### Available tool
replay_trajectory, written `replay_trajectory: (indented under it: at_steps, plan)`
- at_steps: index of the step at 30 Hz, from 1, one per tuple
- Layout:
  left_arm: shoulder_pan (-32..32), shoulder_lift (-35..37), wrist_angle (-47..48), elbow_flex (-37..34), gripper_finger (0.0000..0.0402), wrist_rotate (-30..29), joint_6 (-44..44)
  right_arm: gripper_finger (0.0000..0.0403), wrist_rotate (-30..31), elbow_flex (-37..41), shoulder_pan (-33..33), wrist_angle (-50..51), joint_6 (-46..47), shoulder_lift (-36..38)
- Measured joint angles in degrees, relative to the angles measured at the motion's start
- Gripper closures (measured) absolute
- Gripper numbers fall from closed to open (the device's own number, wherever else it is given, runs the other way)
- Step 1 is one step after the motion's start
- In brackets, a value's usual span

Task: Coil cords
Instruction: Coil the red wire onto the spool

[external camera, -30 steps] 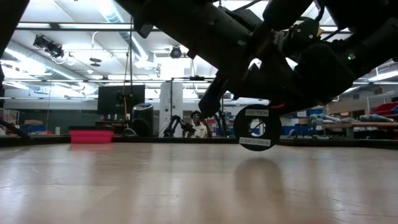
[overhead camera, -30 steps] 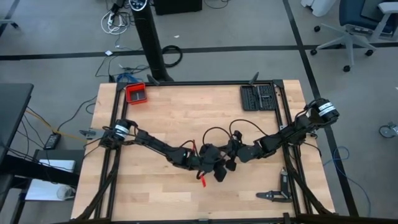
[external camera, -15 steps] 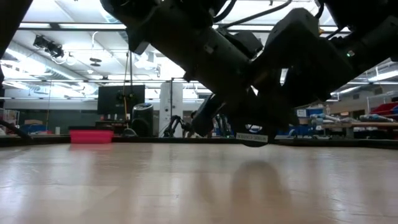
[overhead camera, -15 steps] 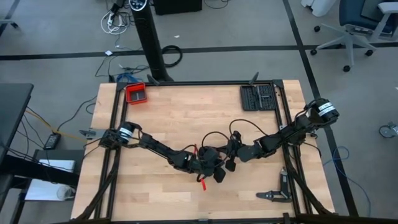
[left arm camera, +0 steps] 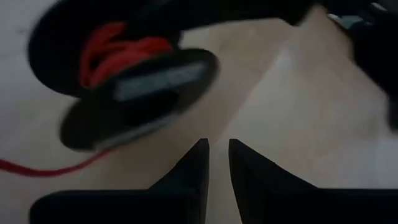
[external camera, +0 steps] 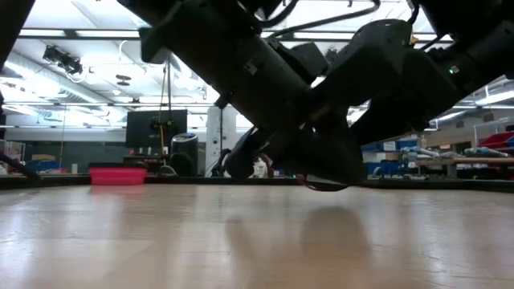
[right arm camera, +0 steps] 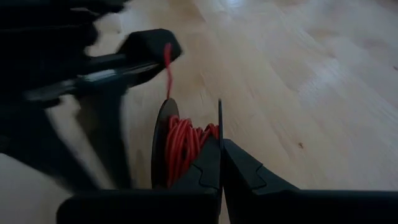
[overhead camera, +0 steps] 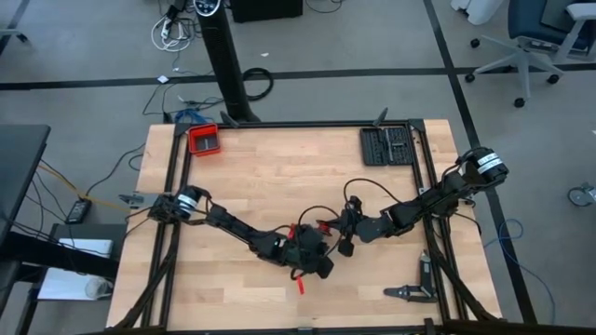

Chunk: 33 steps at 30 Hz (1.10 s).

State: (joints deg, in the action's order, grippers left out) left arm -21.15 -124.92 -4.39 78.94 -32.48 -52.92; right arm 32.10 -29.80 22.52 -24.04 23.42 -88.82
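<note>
Between black spool flanges, thin red cord in tight coils.

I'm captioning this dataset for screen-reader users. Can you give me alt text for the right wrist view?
A black spool wound with thin red cord is clamped by one flange in the shut right pincer above a light wooden table. A strand of red cord rises to the blurred left pincer beyond it.

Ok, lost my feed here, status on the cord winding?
Right gripper shut on spool. Left gripper beside it. Red cord partly wound, tail running up to left gripper. Nothing blocking.
</note>
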Motion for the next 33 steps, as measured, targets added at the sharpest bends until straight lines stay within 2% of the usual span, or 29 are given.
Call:
replay_trajectory:
  at_steps: [14, 23, 33]
  plan:
    - [-3.28, 0.0, 0.32, 0.02, 0.0335, 11.93, -3.28, 0.04, -0.5, 0.02, 0.02, 3.37, 0.99, 0.04]
    - [-3.28, 0.28, 6.95, 0.24, 0.0335, 11.61, -5.12, 0.04, -3.88, -0.09, -0.02, 4.81, 0.91, 0.19]
    - [-3.28, 0.47, 10.21, 0.31, 0.0335, 11.35, -5.81, 0.04, -10.43, -0.25, -0.02, 7.03, -3.12, 0.31]
